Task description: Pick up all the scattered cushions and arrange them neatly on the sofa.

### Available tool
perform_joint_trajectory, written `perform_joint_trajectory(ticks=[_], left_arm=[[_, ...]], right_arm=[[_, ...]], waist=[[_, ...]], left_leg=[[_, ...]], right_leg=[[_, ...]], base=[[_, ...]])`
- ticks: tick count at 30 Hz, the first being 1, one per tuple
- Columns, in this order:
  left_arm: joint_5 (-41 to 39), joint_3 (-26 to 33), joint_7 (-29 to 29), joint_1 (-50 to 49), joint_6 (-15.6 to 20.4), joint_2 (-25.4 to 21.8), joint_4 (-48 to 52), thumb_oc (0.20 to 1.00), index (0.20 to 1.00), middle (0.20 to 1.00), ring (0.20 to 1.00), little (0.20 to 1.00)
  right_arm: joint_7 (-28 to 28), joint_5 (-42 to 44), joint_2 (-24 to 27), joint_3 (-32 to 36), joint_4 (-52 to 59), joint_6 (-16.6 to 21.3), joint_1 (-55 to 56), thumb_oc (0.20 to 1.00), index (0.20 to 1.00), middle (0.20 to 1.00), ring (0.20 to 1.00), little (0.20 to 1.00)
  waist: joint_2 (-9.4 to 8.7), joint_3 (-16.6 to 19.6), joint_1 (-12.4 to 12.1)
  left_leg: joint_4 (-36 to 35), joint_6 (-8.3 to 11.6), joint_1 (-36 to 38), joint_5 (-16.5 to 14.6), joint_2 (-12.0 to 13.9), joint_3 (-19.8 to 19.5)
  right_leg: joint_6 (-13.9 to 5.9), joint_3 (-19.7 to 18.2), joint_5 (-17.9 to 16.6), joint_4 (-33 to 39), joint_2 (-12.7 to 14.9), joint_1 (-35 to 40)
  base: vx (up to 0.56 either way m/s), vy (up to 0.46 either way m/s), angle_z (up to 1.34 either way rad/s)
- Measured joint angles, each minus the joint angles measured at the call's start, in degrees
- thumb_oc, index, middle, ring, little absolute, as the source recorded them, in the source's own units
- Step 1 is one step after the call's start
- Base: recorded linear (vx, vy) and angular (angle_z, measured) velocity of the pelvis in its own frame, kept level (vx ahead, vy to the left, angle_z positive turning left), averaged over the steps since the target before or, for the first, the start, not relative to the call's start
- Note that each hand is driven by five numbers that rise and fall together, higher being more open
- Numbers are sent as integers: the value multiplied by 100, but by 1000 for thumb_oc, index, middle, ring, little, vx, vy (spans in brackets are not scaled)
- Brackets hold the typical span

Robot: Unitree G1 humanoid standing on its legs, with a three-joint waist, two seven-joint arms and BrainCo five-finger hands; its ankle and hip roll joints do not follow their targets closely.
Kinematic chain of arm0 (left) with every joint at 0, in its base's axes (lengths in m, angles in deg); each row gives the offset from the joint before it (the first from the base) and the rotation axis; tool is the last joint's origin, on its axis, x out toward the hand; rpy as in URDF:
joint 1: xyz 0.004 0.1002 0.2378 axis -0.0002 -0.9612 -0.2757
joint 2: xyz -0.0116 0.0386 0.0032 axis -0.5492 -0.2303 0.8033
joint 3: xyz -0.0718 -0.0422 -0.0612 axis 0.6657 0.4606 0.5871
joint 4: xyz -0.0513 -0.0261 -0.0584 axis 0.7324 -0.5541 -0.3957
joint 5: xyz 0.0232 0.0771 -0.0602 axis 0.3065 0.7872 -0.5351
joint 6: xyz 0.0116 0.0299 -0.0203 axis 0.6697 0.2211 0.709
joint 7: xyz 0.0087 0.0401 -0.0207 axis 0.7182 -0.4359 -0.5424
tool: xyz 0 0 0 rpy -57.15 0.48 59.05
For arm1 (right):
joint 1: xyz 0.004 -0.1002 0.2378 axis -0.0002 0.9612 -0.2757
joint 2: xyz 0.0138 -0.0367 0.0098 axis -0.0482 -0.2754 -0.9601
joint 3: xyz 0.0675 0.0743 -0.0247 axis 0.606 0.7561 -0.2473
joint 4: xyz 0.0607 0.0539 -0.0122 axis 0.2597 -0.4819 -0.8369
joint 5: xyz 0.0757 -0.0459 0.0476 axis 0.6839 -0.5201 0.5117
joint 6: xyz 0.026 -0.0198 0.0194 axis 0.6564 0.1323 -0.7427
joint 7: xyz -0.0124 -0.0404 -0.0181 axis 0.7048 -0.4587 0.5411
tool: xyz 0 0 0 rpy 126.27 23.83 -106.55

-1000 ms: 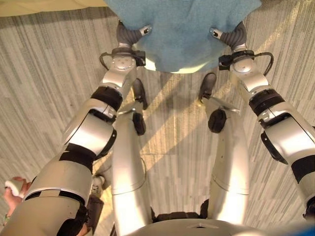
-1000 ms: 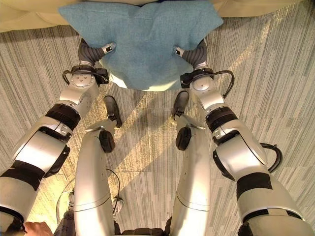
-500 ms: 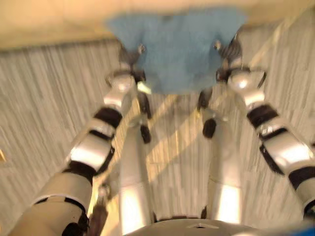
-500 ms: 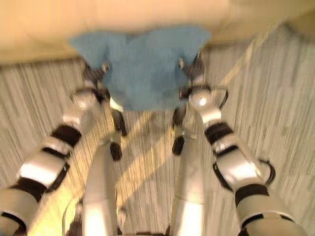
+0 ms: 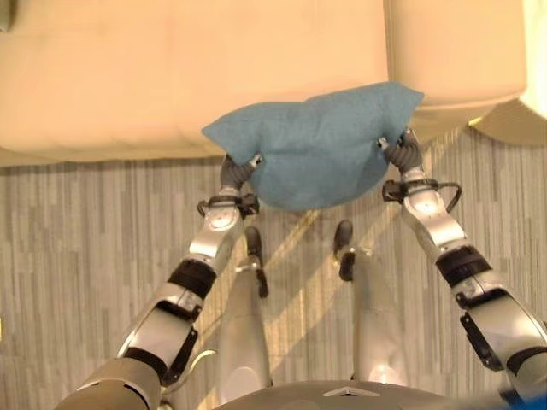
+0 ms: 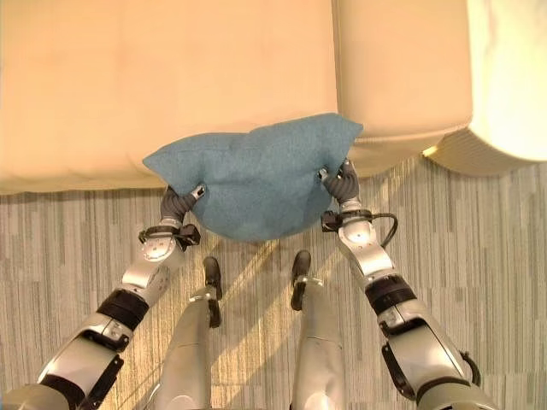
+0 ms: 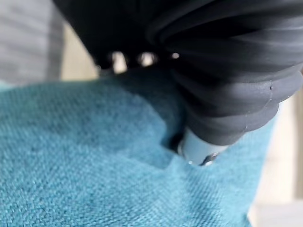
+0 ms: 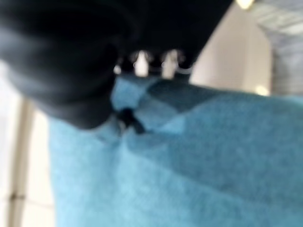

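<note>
- Left hand [image 5: 232, 173]: its dark ribbed cover is pressing against the left end of the blue cushion [image 5: 316, 154]. In the left wrist view the thumb is sinking into the fabric and making a dimple, while the fingers are disappearing behind the cushion's edge, so the hand is grasping that end.
- Right hand [image 5: 402, 152]: it is meeting the cushion at the opposite, right end. In the right wrist view the cover is lying against the cloth and the fabric is puckering where the thumb is pushing in; this hand, too, is gripping the cushion.
- Blue cushion: it is hanging between the two hands, clear of the floor [image 5: 77, 239], with its lower edge sagging into a curve and its upper corners standing out past each wrist.
- Relation to the sofa [image 5: 128, 77]: the cushion's upper part is overlapping the front edge of the cream seat, near the seam where the seat meets the right armrest; its lower part is hanging over the floor just in front. Whether it is touching the seat cannot be told.
- Floor: grey striped boards are running towards the sofa's front.
</note>
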State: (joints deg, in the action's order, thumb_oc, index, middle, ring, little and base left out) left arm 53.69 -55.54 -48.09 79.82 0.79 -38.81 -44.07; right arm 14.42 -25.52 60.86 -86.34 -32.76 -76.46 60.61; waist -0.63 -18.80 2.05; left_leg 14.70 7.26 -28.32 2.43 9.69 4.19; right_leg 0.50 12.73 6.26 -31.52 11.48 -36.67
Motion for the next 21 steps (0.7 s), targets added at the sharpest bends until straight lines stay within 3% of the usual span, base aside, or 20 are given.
perform_joint_trajectory(ticks=[1, 5, 8, 9, 12, 17, 18, 21], left_arm=[[116, 13, 41, -394, 60, 51, 22, 200, 200, 200, 200, 200], [130, 139, 209, -961, 88, 171, 103, 200, 200, 200, 200, 200], [135, 137, 268, -1188, 27, 223, 105, 200, 200, 200, 200, 200], [147, 136, 321, -1386, -8, 287, 105, 200, 200, 200, 200, 200], [155, 168, 478, -1750, -57, 364, 105, 200, 200, 200, 200, 200], [284, 258, 595, -2085, -153, 365, 103, 200, 200, 200, 200, 200], [364, 259, 650, -2186, -176, 359, 102, 200, 200, 200, 200, 200], [386, 295, 715, -2247, -239, 354, 102, 200, 200, 200, 200, 200]], right_arm=[[-80, -65, -70, 46, 118, 7, 370, 200, 200, 200, 200, 200], [-201, -255, -82, 203, 321, -1, 911, 200, 200, 200, 200, 200], [-284, -301, -66, 391, 341, -33, 1188, 200, 200, 200, 200, 200], [-322, -348, -62, 422, 341, -50, 1370, 200, 200, 200, 200, 200], [-380, -349, -53, 476, 346, -78, 1597, 200, 200, 200, 200, 200], [-564, -461, -60, 474, 352, -186, 1697, 200, 200, 200, 200, 200], [-609, -500, -50, 476, 352, -195, 1826, 200, 200, 200, 200, 200], [-696, -566, -77, 474, 354, -260, 1858, 200, 200, 200, 200, 200]], waist=[[32, 162, 23], [73, 436, 3], [175, 554, 5], [222, 598, -2], [324, 796, 13], [388, 1035, -3], [363, 1220, -3], [309, 1254, -50]], left_leg=[[-218, -23, 465, -83, 12, 14], [-709, -8, 1112, -45, 74, 61], [-953, -109, 1388, 153, 139, 141], [-1037, -48, 1620, 269, 159, 150], [-1085, -98, 1825, 265, 173, 369], [-1323, -191, 2160, 252, 77, 533], [-1334, -211, 2163, 233, 14, 570], [-1372, -289, 2341, 176, -163, 667]], right_leg=[[-143, 9, 177, 159, -31, 467], [-242, 88, 137, 519, -111, 1105], [-229, 253, 108, 729, -194, 1474], [-234, 332, 113, 887, -224, 1763], [-248, 461, 113, 1091, -196, 2104], [-306, 430, 71, 1210, -132, 2346], [-393, 392, 105, 1241, -73, 2339], [-471, 294, -17, 1279, 44, 2423]], base=[[93, -22, 8], [101, -57, 6], [104, -33, 23], [101, 16, 29], [81, 45, 18], [126, 165, -1], [104, 210, -6], [73, 233, -14]])
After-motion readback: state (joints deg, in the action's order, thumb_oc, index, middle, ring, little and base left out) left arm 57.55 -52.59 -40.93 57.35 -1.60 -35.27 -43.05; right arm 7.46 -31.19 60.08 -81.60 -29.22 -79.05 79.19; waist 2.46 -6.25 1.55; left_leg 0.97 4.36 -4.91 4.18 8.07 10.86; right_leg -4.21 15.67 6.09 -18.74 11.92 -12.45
